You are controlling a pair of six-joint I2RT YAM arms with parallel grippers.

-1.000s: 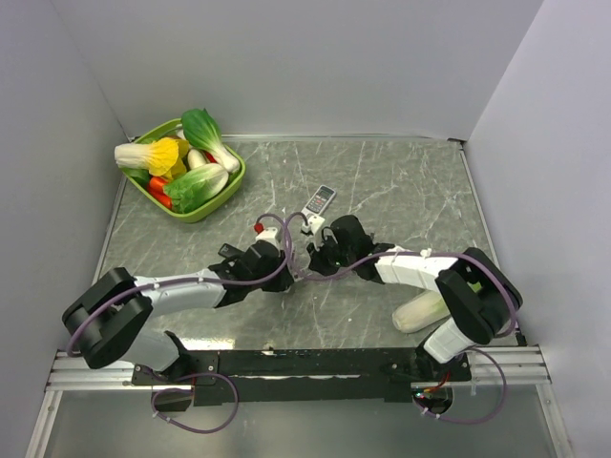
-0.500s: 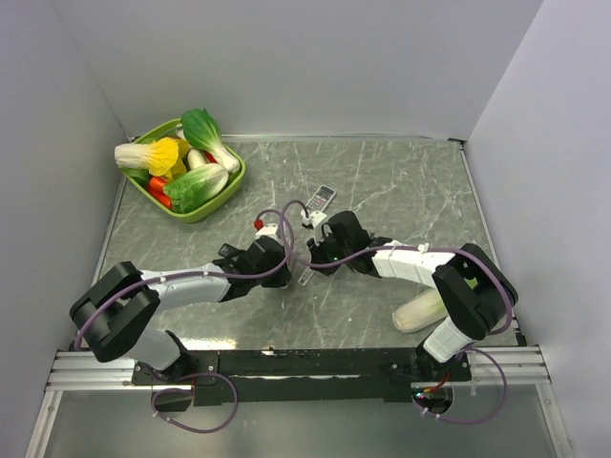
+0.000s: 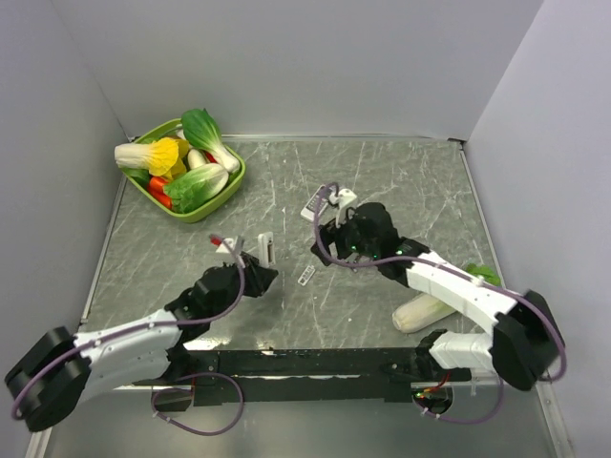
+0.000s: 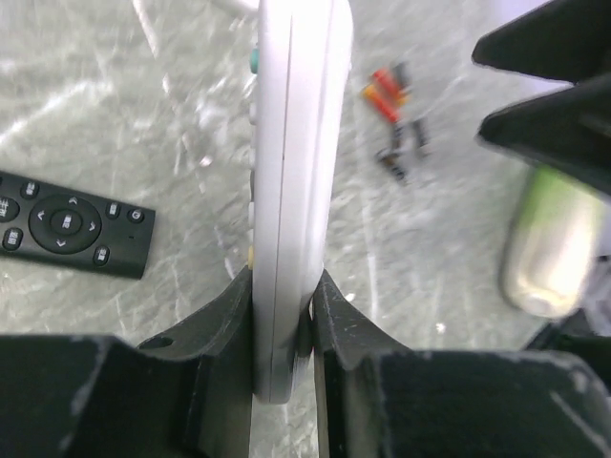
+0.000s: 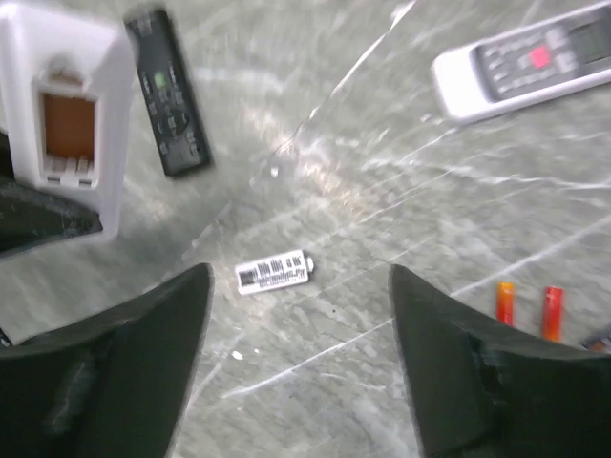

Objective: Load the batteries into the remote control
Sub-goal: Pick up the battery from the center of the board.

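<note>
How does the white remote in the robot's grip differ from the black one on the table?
The white plastic remote is clamped on edge in the left end effector; the slim black remote lies flat, untouched. The white one shows its open battery bay, the black one its buttons. Both are slim oblongs.

We see the slim white plastic remote control (image 4: pixel 291 143) clamped on edge in the left tool (image 4: pixel 284 310), rear battery bay uncovered, while the tiny orange-red and dark grey cylindrical batteries (image 4: pixel 393 119) lie clustered on the grey marbled counter (image 4: pixel 143 114), apart from it.
</note>
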